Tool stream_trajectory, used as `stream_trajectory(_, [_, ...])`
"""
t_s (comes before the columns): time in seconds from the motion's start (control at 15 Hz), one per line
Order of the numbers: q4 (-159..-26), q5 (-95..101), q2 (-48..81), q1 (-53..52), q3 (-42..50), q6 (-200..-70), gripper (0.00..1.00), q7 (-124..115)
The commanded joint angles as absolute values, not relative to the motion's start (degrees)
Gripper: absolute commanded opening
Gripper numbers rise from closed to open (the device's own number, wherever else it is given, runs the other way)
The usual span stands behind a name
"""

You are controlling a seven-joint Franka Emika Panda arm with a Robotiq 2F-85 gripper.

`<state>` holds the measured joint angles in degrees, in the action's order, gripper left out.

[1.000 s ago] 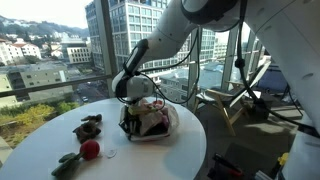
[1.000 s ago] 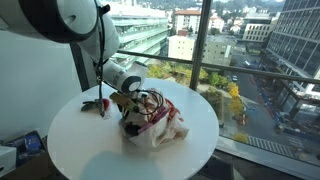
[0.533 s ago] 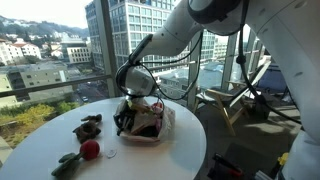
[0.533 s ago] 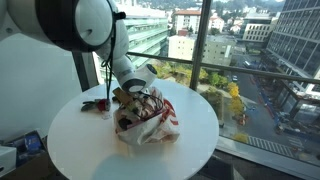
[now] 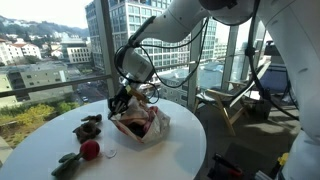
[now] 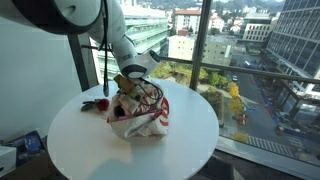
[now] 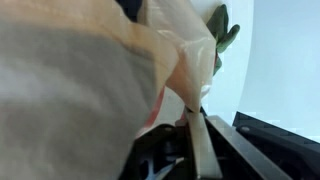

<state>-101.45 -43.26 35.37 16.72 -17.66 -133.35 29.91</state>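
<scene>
A round white worktop (image 5: 175,150) stands near floor-to-ceiling windows (image 6: 235,40) with dark frames, seen in both exterior views; bright daylight floods in; beyond the glass rise a glass office tower (image 5: 120,25), low pale buildings (image 5: 25,55) at far left, and a tree-lined street (image 6: 250,88) far below.

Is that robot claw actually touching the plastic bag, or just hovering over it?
Touching. The wrist view shows a fold of the plastic bag pinched in the shut gripper.
</scene>
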Motion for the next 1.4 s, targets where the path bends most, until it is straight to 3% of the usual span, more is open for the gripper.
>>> stream_trajectory(0.0, [-103.92, -43.75, 27.21, 14.0, -14.89, -132.6, 0.0, 31.9])
stream_trajectory(0.93, [-100.15, -40.12, 34.74, 7.49, -9.96, -114.82, 0.0, 28.69])
stream_trajectory(1.0, [-99.91, -38.66, 34.63, 6.88, -9.53, -113.38, 0.26, 27.36])
stream_trajectory(1.13, [-100.16, -34.25, 33.06, 5.07, -8.44, -111.51, 0.32, 23.73])
stream_trajectory(1.33, [-100.22, -31.18, 30.55, 4.3, -8.65, -108.07, 0.57, 19.31])
